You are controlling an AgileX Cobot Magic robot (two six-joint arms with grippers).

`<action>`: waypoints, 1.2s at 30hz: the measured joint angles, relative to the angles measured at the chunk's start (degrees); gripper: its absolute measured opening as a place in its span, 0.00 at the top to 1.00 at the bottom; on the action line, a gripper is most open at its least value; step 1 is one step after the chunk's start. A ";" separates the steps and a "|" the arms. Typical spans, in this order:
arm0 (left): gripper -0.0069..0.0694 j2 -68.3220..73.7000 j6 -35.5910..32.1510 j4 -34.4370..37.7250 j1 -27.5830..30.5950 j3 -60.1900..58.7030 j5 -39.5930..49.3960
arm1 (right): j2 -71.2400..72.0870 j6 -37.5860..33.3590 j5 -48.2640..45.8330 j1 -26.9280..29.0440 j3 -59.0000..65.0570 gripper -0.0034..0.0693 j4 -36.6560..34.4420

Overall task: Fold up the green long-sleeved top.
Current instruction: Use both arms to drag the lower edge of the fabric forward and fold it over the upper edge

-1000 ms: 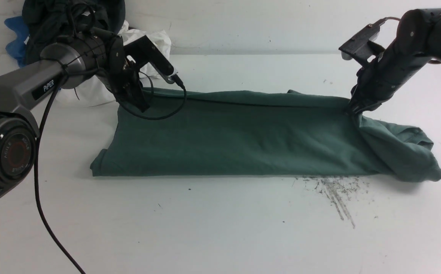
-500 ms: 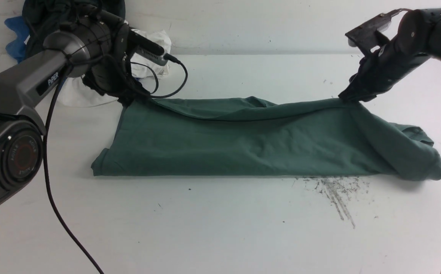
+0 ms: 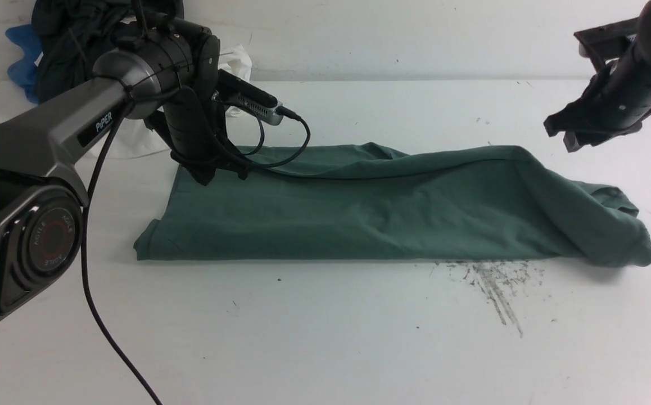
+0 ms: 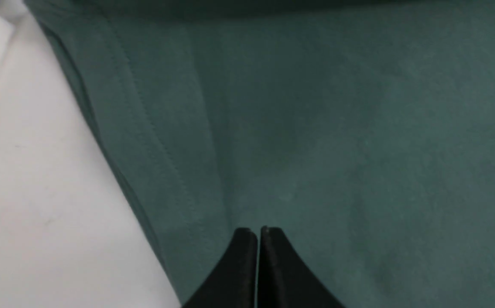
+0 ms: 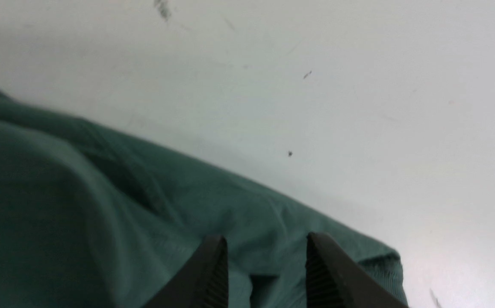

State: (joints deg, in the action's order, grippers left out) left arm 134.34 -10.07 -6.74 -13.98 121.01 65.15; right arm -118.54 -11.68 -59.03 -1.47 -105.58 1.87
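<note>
The green long-sleeved top point(image 3: 359, 208) lies folded into a long band across the white table, its right end bunched up point(image 3: 612, 225). My left gripper point(image 3: 206, 173) points down onto the band's far left corner. In the left wrist view its fingers point(image 4: 258, 231) are shut together just over the green cloth point(image 4: 337, 128), with nothing seen between them. My right gripper point(image 3: 564, 135) hangs in the air above and to the right of the band's raised far edge. In the right wrist view it is open point(image 5: 264, 244) and empty, with the cloth point(image 5: 81, 205) below.
A heap of clothes sits at the back left: a very dark garment point(image 3: 72, 34), a blue one point(image 3: 22, 56) and a white one point(image 3: 129, 135). Dark scuff marks point(image 3: 494, 287) stain the table in front of the top. The left arm's cable point(image 3: 95, 315) hangs down.
The right gripper let go of the top's far right edge, opened, and rose away to the right. The left gripper shifted toward the near side over the left corner and closed.
</note>
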 joint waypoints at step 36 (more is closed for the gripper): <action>0.92 4.66 -3.98 6.74 3.86 0.18 4.60 | 11.53 13.47 14.55 2.31 31.78 0.31 10.83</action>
State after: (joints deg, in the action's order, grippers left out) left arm 139.00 -14.06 0.00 -10.12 121.19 69.75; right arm -107.01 1.78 -44.48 0.84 -73.80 12.70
